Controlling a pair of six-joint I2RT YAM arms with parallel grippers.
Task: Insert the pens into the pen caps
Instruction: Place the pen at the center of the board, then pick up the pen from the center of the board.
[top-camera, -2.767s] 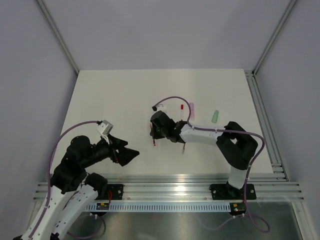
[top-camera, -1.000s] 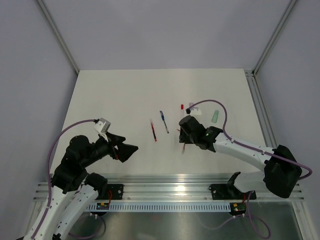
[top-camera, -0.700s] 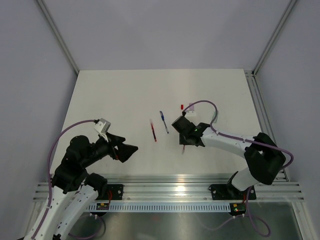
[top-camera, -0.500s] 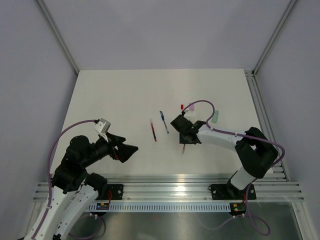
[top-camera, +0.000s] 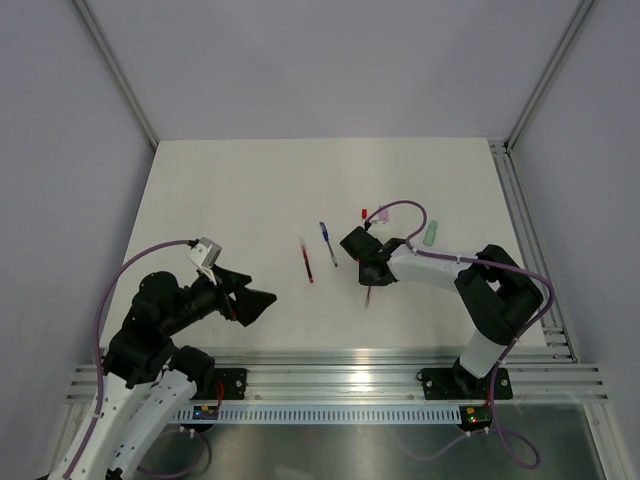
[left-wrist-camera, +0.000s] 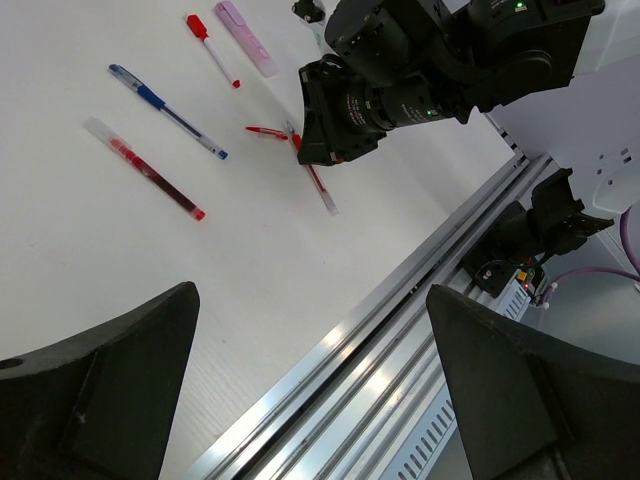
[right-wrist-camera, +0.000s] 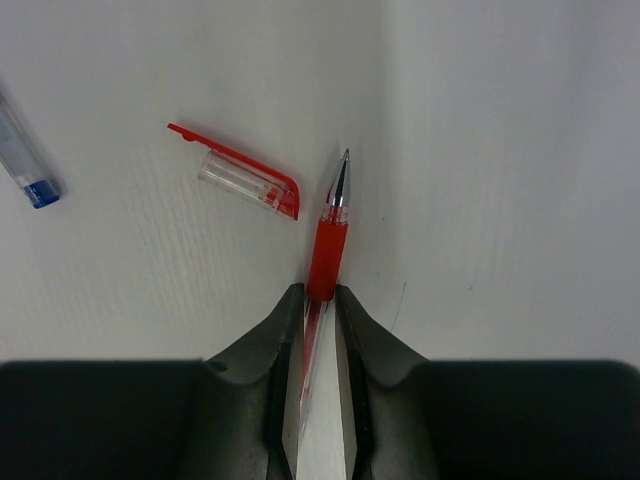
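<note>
Right gripper clamps the red pen, a grip hidden from overhead.

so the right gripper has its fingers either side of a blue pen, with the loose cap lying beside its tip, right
Not quite. It is a red pen between the fingers of the right gripper, not a blue one. The right wrist view shows it, with the loose cap lying beside its tip. The blue pen lies apart at that view's left edge.
</note>
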